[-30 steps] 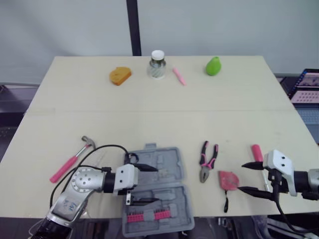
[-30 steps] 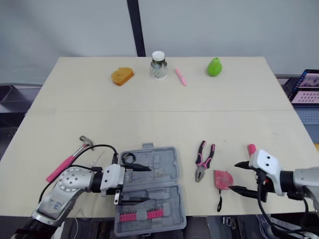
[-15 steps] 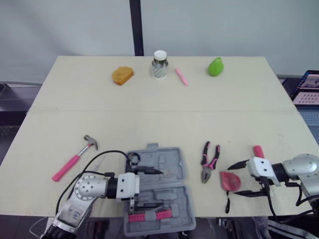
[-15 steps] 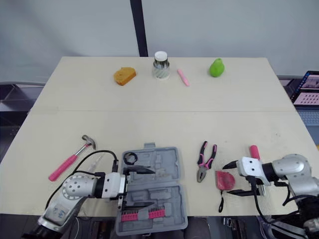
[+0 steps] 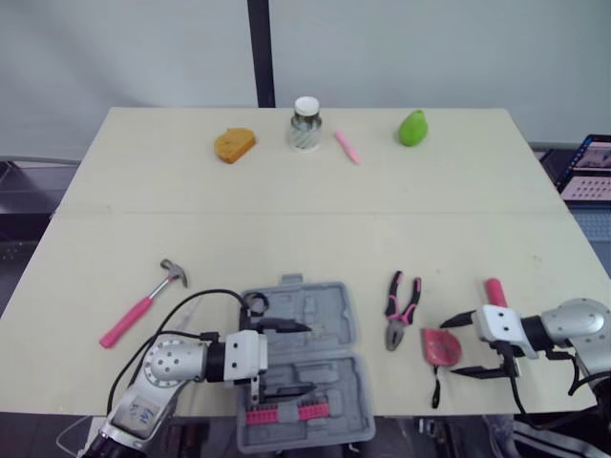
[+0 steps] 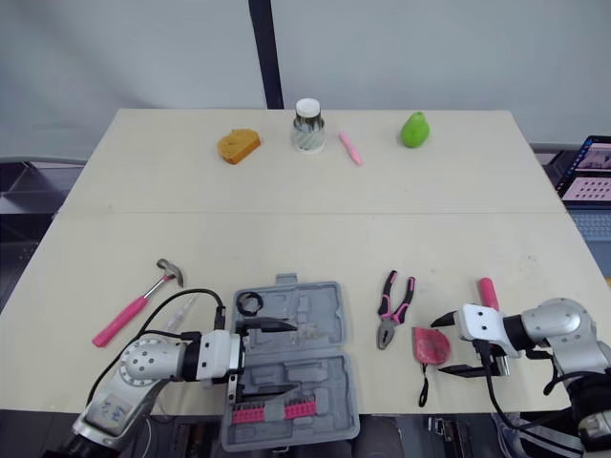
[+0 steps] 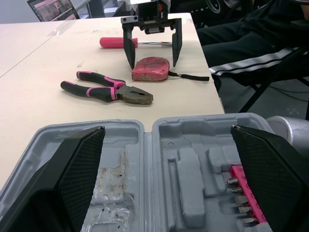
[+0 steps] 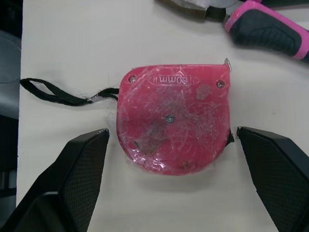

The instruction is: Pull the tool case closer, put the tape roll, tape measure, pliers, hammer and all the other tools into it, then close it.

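The grey tool case (image 5: pixel 325 310) lies open near the table's front edge, with a black tape roll (image 5: pixel 253 303) in its upper left corner and pink bits in its front half. My left gripper (image 5: pixel 307 358) is open over the case's hinge area. To the case's right lie the pink-handled pliers (image 5: pixel 399 310) and the red tape measure (image 8: pixel 174 118). My right gripper (image 5: pixel 449 348) is open, one finger on each side of the tape measure, with gaps. A pink-handled hammer (image 5: pixel 141 303) lies left of the case. A pink screwdriver (image 5: pixel 494 289) lies behind the right gripper.
Along the table's far edge stand an orange sponge (image 5: pixel 234 145), a white-lidded jar (image 5: pixel 305 124), a pink pen (image 5: pixel 344 147) and a green pear-shaped object (image 5: pixel 411 126). A laptop (image 5: pixel 587 167) sits off the right side. A seated person's legs (image 7: pixel 251 43) are beyond the table's front edge, toward the right.
My right gripper has moved left and come down around the tape measure. The left gripper has stayed over the case, shifting slightly toward me.
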`<action>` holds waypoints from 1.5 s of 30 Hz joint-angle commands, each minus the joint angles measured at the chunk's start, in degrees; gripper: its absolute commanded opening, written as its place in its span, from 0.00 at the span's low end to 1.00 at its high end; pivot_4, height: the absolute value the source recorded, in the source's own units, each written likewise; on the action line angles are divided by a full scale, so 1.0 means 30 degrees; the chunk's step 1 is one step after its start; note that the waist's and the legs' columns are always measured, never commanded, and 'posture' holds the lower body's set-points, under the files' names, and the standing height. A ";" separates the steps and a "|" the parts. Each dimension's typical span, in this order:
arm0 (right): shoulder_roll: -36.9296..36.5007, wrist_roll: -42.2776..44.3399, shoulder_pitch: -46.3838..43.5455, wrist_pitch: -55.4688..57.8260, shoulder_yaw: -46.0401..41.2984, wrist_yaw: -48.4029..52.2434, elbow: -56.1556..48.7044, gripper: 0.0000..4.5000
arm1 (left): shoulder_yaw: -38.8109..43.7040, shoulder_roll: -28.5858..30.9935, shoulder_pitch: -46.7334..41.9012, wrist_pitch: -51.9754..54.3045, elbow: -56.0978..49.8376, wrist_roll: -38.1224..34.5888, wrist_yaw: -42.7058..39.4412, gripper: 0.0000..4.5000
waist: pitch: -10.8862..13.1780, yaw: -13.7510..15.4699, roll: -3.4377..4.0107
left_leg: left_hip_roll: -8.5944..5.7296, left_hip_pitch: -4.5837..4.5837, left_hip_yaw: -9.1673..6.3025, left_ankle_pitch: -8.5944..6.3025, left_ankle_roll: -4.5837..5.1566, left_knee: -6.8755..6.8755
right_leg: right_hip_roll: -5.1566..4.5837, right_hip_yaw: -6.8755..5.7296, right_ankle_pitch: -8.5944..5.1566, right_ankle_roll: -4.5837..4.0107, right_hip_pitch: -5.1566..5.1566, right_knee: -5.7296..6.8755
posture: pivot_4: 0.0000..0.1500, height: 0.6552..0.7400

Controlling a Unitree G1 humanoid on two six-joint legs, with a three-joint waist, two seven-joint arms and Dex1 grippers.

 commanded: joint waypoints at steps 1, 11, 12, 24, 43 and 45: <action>0.0209 0.0161 0.0377 0.0125 -0.0337 -0.0619 -0.0350 0.99 | -0.0067 -0.0089 0.0037 -0.0214 -0.0716 -0.0048 0.0105 1.00 | 0.0000 0.0001 0.0000 | 0.0000 0.0000 0.0000 0.0000 0.0000 0.0000 | 0.0000 0.0001 0.0000 0.0000 0.0000 0.0000 | 1.00 1.00; 0.0426 0.1021 0.1126 0.0368 -0.0725 -0.1116 -0.0892 0.99 | -0.0124 -0.0166 -0.0187 -0.0318 -0.0416 -0.0040 0.0095 1.00 | 0.0000 -0.0006 0.0001 | 0.0011 0.0081 -0.0003 -0.0008 -0.0013 -0.0027 | 0.0007 -0.0001 -0.0001 -0.0001 0.0075 -0.0024 | 1.00 1.00; 0.0465 0.1123 0.1182 0.0285 -0.0767 -0.1129 -0.0866 0.99 | -0.0130 -0.0170 -0.0227 -0.0314 -0.0393 -0.0023 0.0097 1.00 | 0.0000 -0.0004 0.0001 | 0.0010 0.0081 -0.0003 -0.0008 -0.0014 -0.0027 | 0.0007 -0.0001 -0.0001 -0.0001 0.0076 -0.0025 | 1.00 1.00; 0.0821 0.1261 0.1540 -0.0111 -0.0990 -0.1488 -0.0896 0.81 | -0.0097 -0.0152 -0.0429 -0.0218 -0.0270 -0.0008 0.0129 1.00 | 0.0000 -0.0004 0.0001 | 0.0008 0.0088 -0.0002 -0.0009 -0.0012 -0.0027 | 0.0004 0.0000 -0.0001 -0.0002 0.0086 -0.0031 | 1.00 1.00; -0.1606 0.2761 -0.1020 0.9303 -0.0139 0.0178 -0.9873 0.66 | 0.2307 -0.0247 0.1565 0.0796 -0.1040 -0.0321 0.2900 1.00 | 0.0032 -0.0069 0.0083 | 0.0031 0.0090 -0.0007 -0.0016 -0.0020 -0.0039 | 0.0009 0.0005 -0.0003 -0.0005 0.0072 -0.0031 | 1.00 1.00; -0.1874 0.2356 -0.1970 1.0905 0.0372 0.0113 -1.1220 0.66 | 0.2557 -0.0384 0.1981 0.1015 -0.1391 -0.0305 0.3354 1.00 | 0.0032 -0.0028 0.0083 | 0.0038 0.0086 -0.0012 -0.0026 -0.0032 -0.0037 | 0.0012 0.0005 -0.0004 -0.0009 0.0068 -0.0044 | 1.00 1.00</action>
